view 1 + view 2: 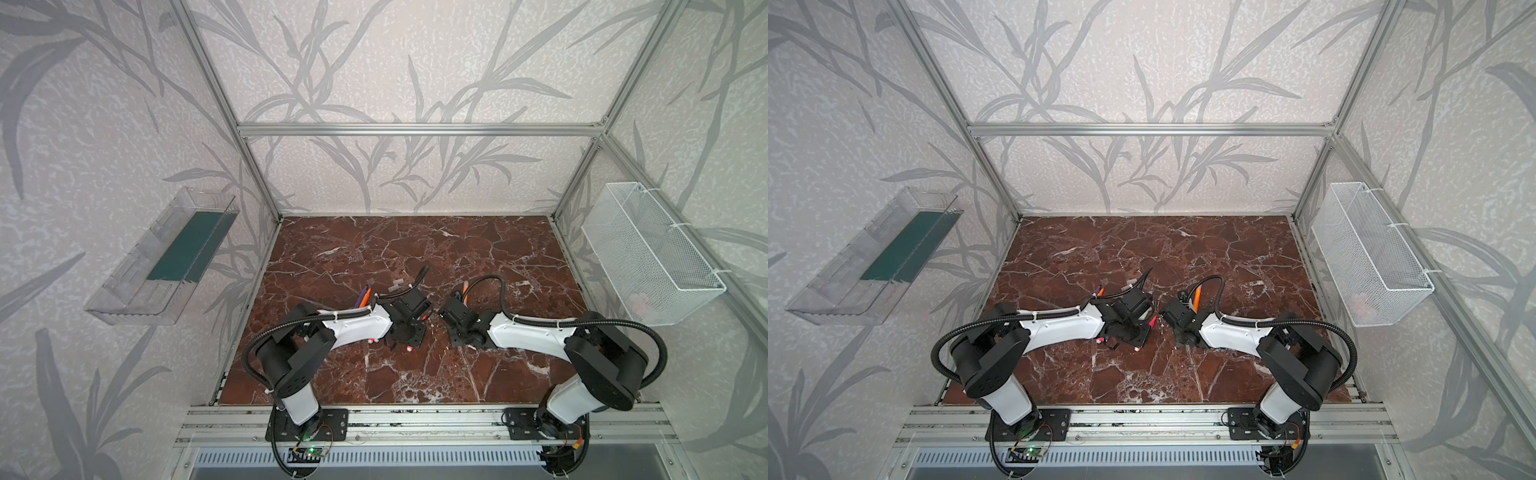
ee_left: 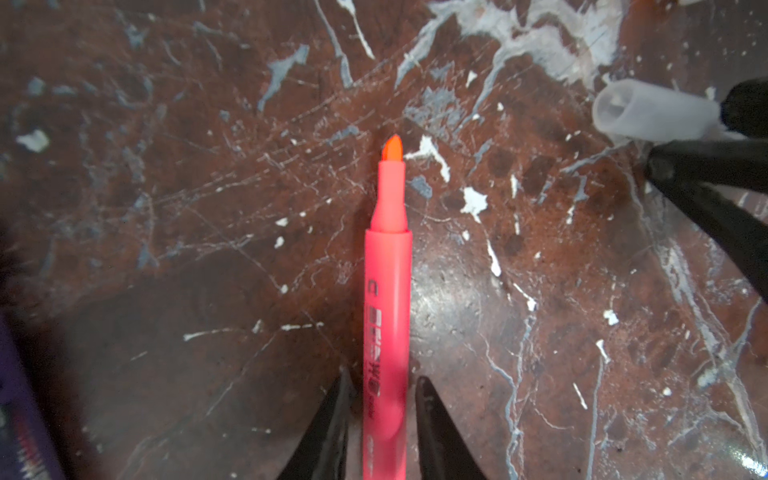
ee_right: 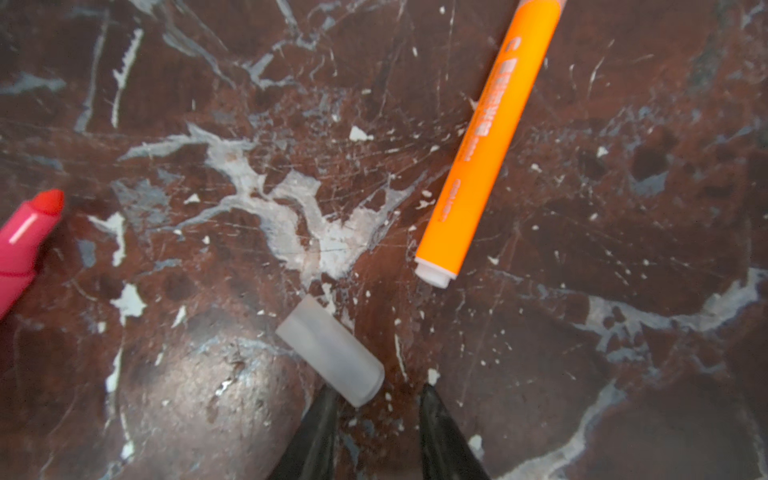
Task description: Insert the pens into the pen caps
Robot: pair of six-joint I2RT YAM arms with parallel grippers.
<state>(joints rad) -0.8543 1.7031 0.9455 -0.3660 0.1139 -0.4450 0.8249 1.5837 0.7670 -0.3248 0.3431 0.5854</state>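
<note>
A pink-red pen (image 2: 386, 291) lies lengthwise between the fingers of my left gripper (image 2: 384, 376). Its tip points away from the wrist, and a thin gap shows beside it, so the gripper is open. The same pen's tip (image 3: 25, 232) shows in the right wrist view. A translucent pen cap (image 3: 330, 353) lies tilted on the marble. One end of it rests against one finger of my right gripper (image 3: 380, 390), which is open with nothing between the tips. From the left wrist, this cap (image 2: 652, 110) sits beside the right gripper's black fingers (image 2: 706, 166). An orange pen (image 3: 486, 141) lies close by.
More purple and orange pens (image 1: 363, 297) lie behind the left arm, with loose caps (image 1: 395, 286) beside them. Another red pen end (image 1: 371, 340) pokes out under the left arm. A wire basket (image 1: 652, 257) hangs on the right wall and a clear tray (image 1: 162, 257) on the left wall.
</note>
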